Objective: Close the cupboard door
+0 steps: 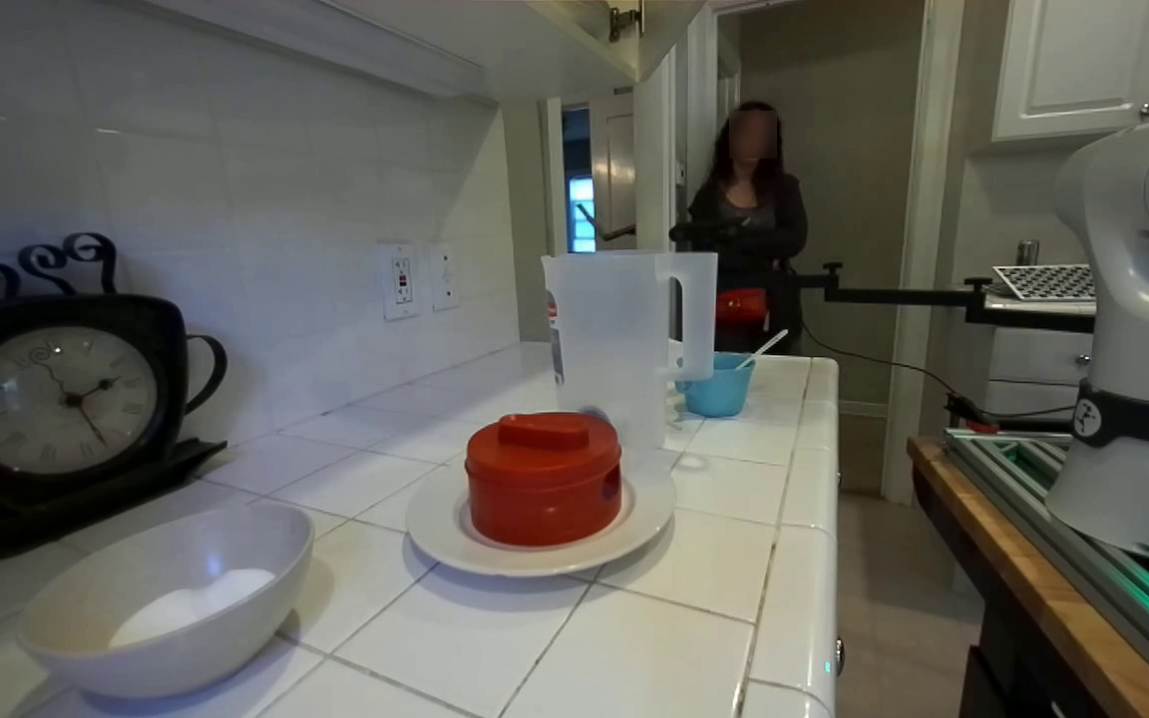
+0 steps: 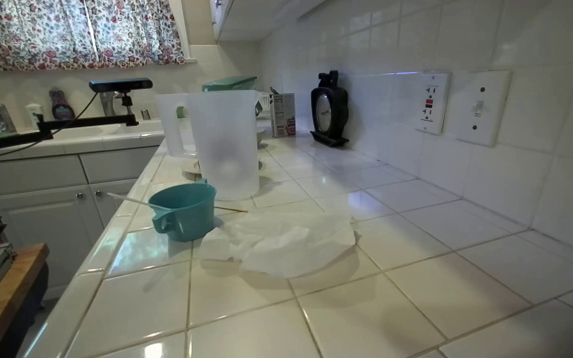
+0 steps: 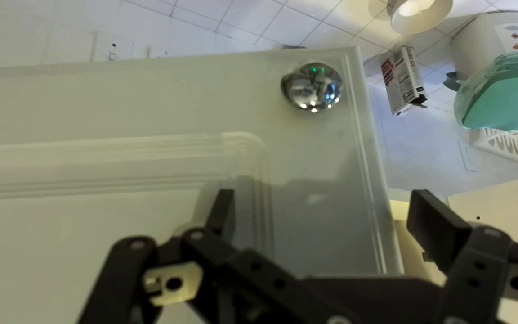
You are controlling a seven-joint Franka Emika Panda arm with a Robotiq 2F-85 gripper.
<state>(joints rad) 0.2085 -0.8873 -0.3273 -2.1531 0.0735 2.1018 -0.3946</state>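
Observation:
The cupboard door [image 1: 665, 38] stands open at the top of an exterior view. Its lower corner shows beside a metal hinge [image 1: 624, 22], and the rest is cut off by the frame. In the wrist view the door [image 3: 160, 103] fills the left and middle, a pale panel with raised moulding and a round chrome knob [image 3: 313, 87]. My gripper [image 3: 324, 209] is open and empty. One finger is over the door face, where the gripper's shadow falls. The other finger is past the door's edge. I cannot tell whether either touches it. The gripper is outside both exterior views.
The tiled counter holds a clear pitcher [image 1: 609, 349], a red container [image 1: 545, 489] on a plate, a white bowl [image 1: 171, 598], a black clock [image 1: 61, 399] and a blue cup [image 2: 187, 211]. A person [image 1: 749, 219] stands in the doorway. A camera bar [image 1: 914, 296] extends from the robot's table.

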